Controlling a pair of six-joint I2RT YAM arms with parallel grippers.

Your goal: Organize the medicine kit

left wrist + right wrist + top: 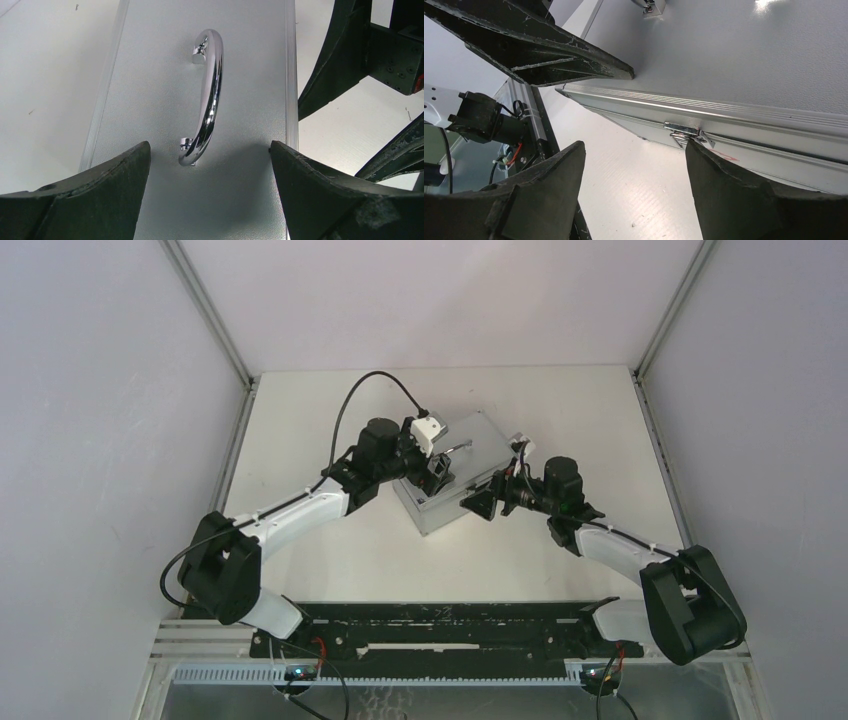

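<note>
The grey metal rectangular medicine kit [482,440] lies at an angle near the middle of the white surface [330,410], with one arm on each side of it. The left tool [209,150] hangs over the lid with its two fingers spread wide. The near end of the curved chrome handle [212,90] lies between them, and neither finger touches it. The right tool [635,145] is at the front wall of the kit, also opened wide and holding nothing. One of its fingers is just below the small metal latch [684,131]; I cannot tell if it touches. The lid is closed, so the contents are hidden. There is one kit, one handle, one latch in view, and two tools.
</note>
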